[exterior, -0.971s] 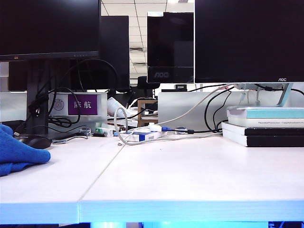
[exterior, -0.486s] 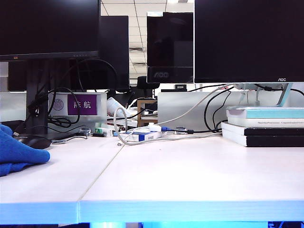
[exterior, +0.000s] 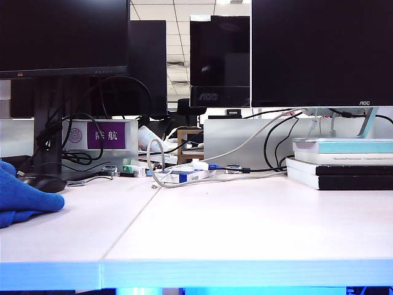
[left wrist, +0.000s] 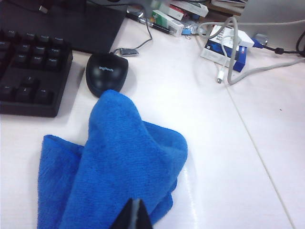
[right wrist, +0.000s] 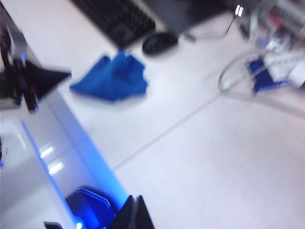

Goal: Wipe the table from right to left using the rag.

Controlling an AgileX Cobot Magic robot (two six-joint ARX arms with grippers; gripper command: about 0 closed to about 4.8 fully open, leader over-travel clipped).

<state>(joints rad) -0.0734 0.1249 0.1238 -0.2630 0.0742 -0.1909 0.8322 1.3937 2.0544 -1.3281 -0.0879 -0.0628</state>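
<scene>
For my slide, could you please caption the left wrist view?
Shut left gripper above the rag lying rumpled on the table beside a black mouse.

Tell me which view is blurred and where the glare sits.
The right wrist view is smeared throughout, softening the rag and the shut right hand. The left wrist view is sharp, with a glossy sheen on the table beside the rag, near the shut left hand. The exterior view is crisp, its table edge glowing blue.

Ceiling panels [exterior: 184, 9] are lighting the exterior view evenly. The right wrist view is smearing with blur (the left stays sharp), and blue glow is edging the table [exterior: 245, 273].
</scene>
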